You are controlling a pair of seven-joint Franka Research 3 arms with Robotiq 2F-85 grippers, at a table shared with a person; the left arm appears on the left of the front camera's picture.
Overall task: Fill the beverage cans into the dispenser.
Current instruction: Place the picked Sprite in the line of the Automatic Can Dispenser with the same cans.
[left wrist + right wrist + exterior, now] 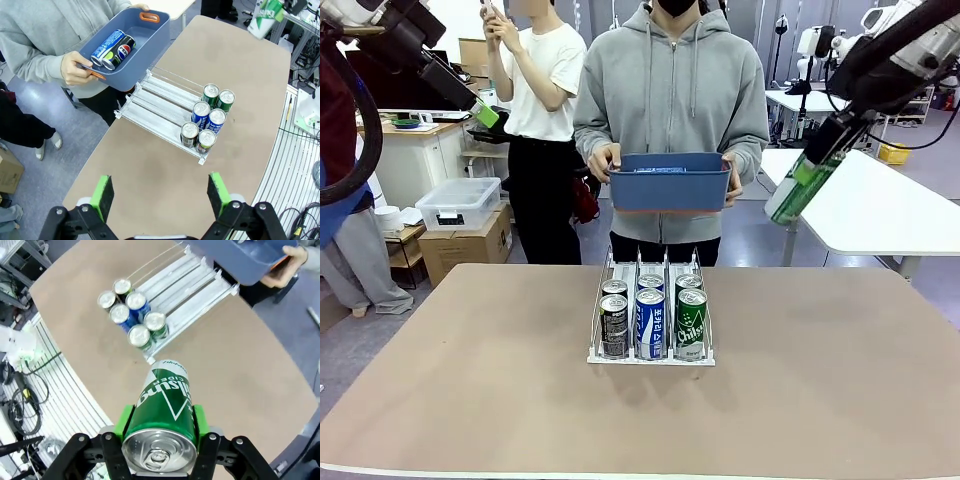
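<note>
Hidden parts
From the front, the bin (pixel 670 190) wall hides its contents; front cans (pixel 651 325) cover most of the rear cans (pixel 651 283).

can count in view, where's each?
9 cans: six upright in the dispenser, two per lane; two lying in the person's blue bin; one green can in the right gripper.

I'm looking across a tan table (pixel 470 380) onto grey floor (pixel 760 245). At right stands 1 white table (pixel 880 215); at left, 1 clear storage bin (pixel 458 203) sits atop a cardboard box (pixel 465 245).
</note>
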